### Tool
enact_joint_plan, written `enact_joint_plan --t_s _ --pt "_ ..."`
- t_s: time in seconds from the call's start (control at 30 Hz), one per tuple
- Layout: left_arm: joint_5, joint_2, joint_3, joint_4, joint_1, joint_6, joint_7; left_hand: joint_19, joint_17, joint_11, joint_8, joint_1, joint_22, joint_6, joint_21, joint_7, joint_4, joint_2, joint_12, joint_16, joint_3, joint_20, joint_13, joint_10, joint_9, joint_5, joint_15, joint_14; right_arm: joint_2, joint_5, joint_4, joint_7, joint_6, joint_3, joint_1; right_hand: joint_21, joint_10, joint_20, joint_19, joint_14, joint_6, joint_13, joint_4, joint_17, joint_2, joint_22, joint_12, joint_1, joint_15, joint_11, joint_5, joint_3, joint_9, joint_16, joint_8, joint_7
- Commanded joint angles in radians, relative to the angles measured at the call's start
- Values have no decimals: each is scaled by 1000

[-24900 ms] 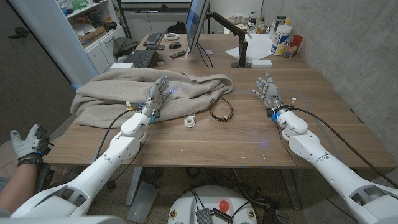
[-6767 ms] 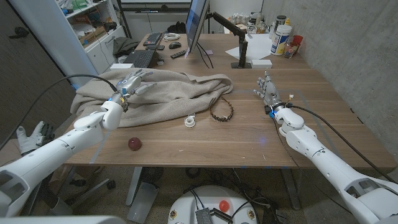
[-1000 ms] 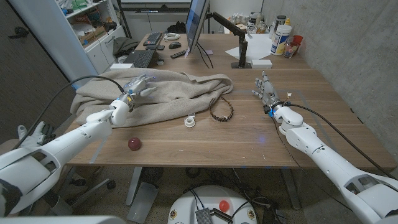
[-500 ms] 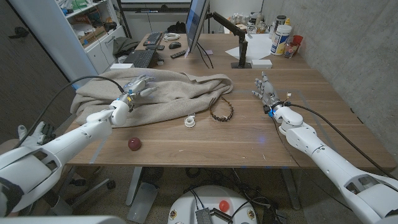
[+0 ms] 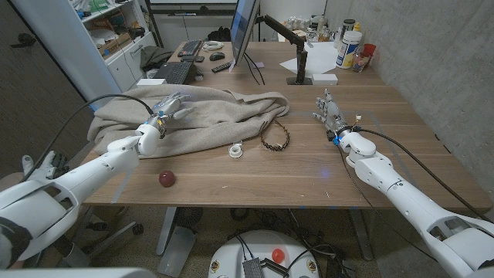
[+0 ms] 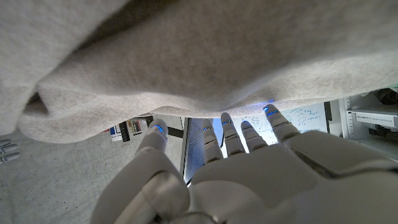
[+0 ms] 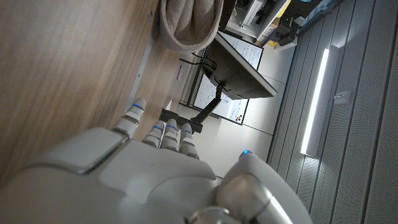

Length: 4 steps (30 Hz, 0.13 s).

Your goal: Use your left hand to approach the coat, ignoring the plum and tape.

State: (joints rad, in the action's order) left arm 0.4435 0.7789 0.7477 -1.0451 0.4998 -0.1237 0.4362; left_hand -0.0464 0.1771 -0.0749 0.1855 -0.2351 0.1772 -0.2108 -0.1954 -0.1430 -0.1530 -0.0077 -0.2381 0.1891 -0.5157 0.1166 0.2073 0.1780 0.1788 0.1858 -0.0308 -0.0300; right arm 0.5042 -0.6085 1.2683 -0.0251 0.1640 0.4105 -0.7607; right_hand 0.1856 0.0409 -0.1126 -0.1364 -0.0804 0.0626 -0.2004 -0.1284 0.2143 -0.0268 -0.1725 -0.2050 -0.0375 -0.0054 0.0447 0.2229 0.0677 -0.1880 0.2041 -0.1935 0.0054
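Note:
A beige coat (image 5: 193, 116) lies crumpled across the table's left half. My left hand (image 5: 167, 106) hovers just over its left part, fingers spread and holding nothing. In the left wrist view the coat (image 6: 205, 56) is close above my left hand's fingertips (image 6: 224, 119). A dark red plum (image 5: 167, 178) sits near the front edge, below the coat. A small white roll of tape (image 5: 236, 150) lies by the coat's right hem. My right hand (image 5: 329, 113) stands upright with fingers apart on the right side, and shows again in the right wrist view (image 7: 143, 168).
A dark beaded bracelet (image 5: 275, 137) lies right of the tape. A monitor (image 5: 244, 31), keyboard (image 5: 176, 72), desk-arm base (image 5: 299, 71) and bottles (image 5: 349, 45) stand at the back. A person's gloved hand (image 5: 42, 165) shows at the left edge.

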Motion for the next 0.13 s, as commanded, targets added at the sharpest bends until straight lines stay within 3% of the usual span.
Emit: enact_joint_plan --t_s 0.03,0.13 --pt "2 -7 14 21 -14 -4 -1 -4 2 1 7 -14 0 -8 0 -3 -2 -1 -1 -1 -6 1 1 10 5 5 -19 11 -1 3 -4 3 0 2 3 6 -4 2 3 -6 10 -3 -3 0 -11 -1 0 1 1 1 5 -6 -3 5 -9 1" --pt "1 -9 16 27 -16 -8 2 -3 2 2 7 -15 0 -7 1 -3 -2 -1 -2 -1 -6 1 1 11 5 5 -19 11 0 2 -1 1 -6 3 3 6 -3 1 3 -6 10 -3 -3 0 -11 -1 -1 1 1 1 5 -6 -3 5 -9 1"
